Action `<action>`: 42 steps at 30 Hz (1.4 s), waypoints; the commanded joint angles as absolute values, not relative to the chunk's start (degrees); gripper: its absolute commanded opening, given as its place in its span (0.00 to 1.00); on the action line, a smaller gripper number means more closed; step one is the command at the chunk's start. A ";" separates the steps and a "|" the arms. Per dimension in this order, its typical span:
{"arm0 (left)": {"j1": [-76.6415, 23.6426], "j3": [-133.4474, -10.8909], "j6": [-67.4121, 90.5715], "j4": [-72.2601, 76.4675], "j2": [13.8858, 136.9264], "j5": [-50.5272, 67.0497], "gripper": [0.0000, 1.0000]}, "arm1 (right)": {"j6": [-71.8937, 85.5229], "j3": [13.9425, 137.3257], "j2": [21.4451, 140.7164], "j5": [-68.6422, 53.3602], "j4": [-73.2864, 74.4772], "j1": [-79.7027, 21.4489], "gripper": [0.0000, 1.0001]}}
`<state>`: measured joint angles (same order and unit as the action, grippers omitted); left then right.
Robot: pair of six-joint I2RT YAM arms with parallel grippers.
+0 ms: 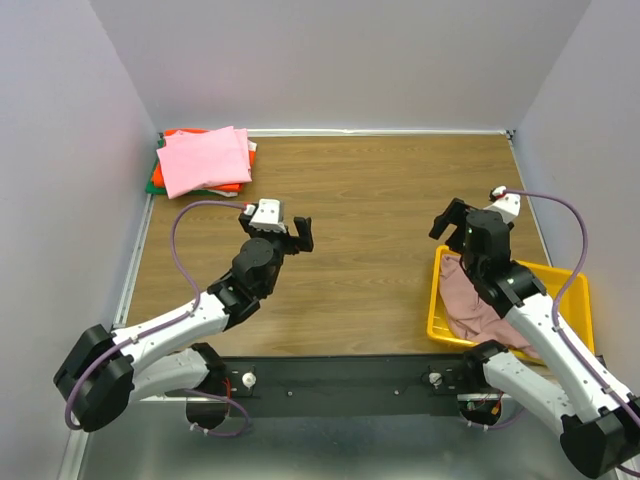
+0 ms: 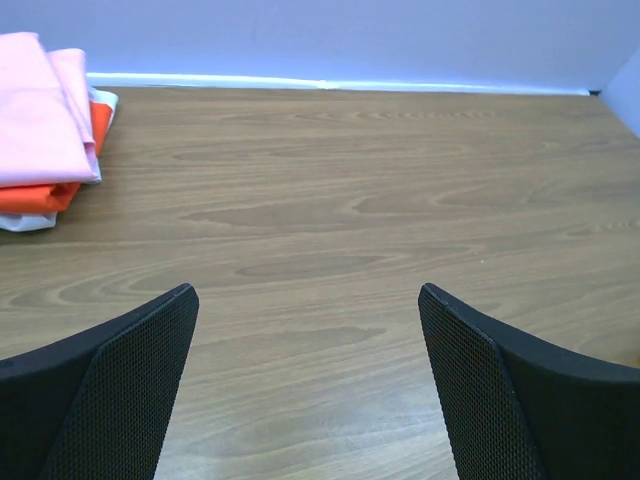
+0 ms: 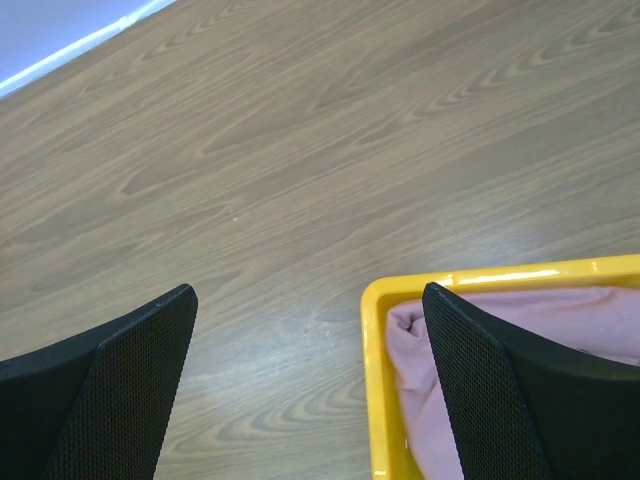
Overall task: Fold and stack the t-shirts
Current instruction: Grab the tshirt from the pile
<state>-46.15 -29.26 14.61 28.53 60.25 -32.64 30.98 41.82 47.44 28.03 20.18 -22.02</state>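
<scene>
Mauve-pink cloth, a crumpled soft t-shirt [image 1: 470,300], lies bunched in the yellow plastic tray [image 1: 578,278] at the near right of the wooden desk [image 1: 380,190]. Well apart from it, in the far left corner, sits the stack of folded tees: a bright pink one [image 1: 205,160] on top, an orange-red one [image 1: 185,133] under it and a green edge [image 1: 155,186] at the bottom.

By my reading, the step in hand is fetching the mauve shirt out of the tray so it can be spread and folded. To do it well, the right arm [image 1: 540,325] should draw back and drop over the heap, not the rim. It should pinch a raised fold near the middle and lift straight up until the hem clears the tray wall, so the tray is not dragged along. The bare middle of the desk looks the best place to lay it, within reach of both arms.

The right arm reaches forward over the tray, its wrist tipped down. Its jaws are spread wide and hold nothing, hanging over the tray's far left corner; the right wrist view shows the yellow rim [image 3: 480,280] and pink cloth [image 3: 425,400] between them. The left arm [image 1: 190,320] stretches toward mid-desk, its jaws likewise spread and empty above bare wood, pointing at the far wall.
</scene>
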 commanded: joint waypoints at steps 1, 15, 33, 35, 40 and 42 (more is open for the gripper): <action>-46.32 -27.86 15.64 29.62 57.14 -36.91 0.98 | 32.96 39.99 46.85 33.22 18.81 -21.80 1.00; -46.32 -26.01 15.38 31.29 54.05 -34.72 0.98 | 44.55 43.58 56.50 37.97 36.37 -21.80 1.00; -46.32 -27.86 15.91 30.94 59.76 -34.28 0.98 | 56.77 39.91 57.22 35.95 43.33 -15.47 1.00; -46.32 -27.95 16.08 30.94 60.03 -34.19 0.98 | 57.56 38.76 57.13 35.51 43.33 -15.21 1.00; -46.32 -27.77 16.26 30.85 59.77 -34.19 0.98 | 58.89 37.53 58.97 32.88 42.80 -15.03 1.00; -46.23 -27.77 16.26 30.94 59.59 -34.19 0.98 | 59.23 36.57 60.20 31.30 41.58 -15.03 1.00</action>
